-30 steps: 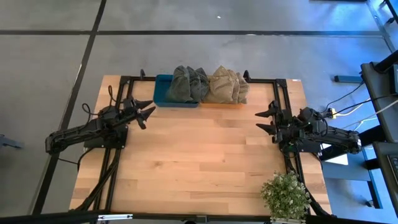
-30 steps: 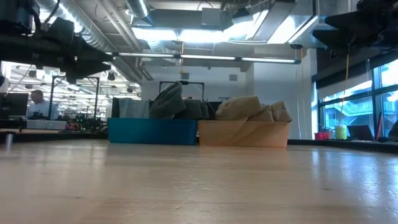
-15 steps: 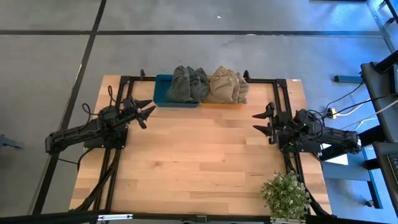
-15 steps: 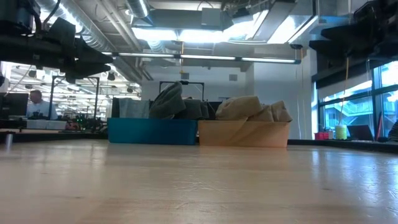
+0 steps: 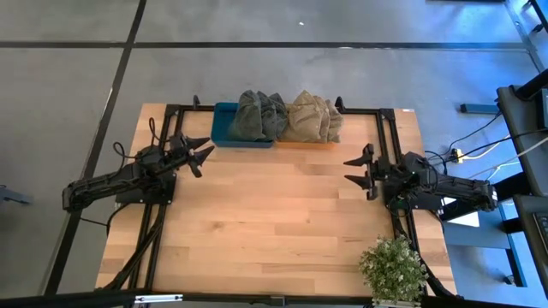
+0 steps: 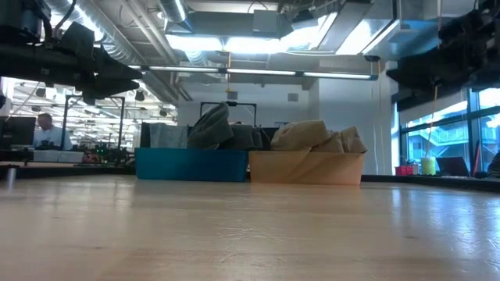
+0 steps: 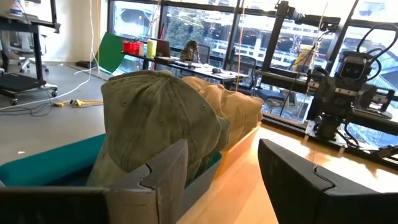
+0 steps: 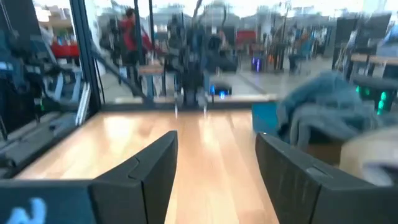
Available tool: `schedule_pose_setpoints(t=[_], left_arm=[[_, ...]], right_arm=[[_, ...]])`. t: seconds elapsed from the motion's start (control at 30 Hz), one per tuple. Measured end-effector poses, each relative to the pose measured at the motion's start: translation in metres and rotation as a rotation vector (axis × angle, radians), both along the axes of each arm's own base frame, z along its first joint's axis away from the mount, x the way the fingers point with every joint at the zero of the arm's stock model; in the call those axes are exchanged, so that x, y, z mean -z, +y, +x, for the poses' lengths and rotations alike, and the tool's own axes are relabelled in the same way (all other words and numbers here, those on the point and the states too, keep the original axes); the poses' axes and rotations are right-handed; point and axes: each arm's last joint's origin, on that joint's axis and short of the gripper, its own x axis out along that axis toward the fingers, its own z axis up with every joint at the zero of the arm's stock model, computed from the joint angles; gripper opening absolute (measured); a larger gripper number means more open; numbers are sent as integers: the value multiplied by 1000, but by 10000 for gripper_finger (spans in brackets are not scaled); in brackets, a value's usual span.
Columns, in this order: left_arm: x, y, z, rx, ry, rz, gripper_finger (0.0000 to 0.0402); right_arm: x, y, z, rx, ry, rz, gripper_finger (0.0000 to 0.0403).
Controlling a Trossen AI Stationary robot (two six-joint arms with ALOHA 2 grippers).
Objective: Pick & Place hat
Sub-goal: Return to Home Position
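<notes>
Several dark green hats (image 5: 258, 115) are stacked in a blue bin (image 5: 224, 137) at the table's far edge; tan hats (image 5: 312, 117) fill a tan bin (image 6: 305, 167) beside it. In the left wrist view the green hats (image 7: 163, 121) loom close ahead. My left gripper (image 5: 204, 156) hovers open above the table's left side, just near of the blue bin. My right gripper (image 5: 355, 171) hovers open over the right side, pointing toward the table's left. Neither touches anything.
A potted plant (image 5: 393, 268) stands at the table's near right corner. A black frame (image 5: 385, 128) runs along the table's far and side edges. The bare wooden tabletop (image 5: 274, 214) lies between the arms. A person (image 6: 45, 129) shows far off in the room.
My right gripper has moved toward the table's left edge, staying open and raised. My left arm has kept still, and the hats have not moved.
</notes>
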Motion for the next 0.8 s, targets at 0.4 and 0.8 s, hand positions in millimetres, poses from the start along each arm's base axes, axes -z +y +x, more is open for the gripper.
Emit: schedule_pose_setpoints(t=[0.4, 0.8], left_arm=[[0, 0, 0, 1, 0, 0, 191], [0, 0, 0, 1, 0, -1, 191]], right_arm=[[4, 0, 1, 8, 38, 31, 218], [4, 0, 1, -1, 32, 189, 218]])
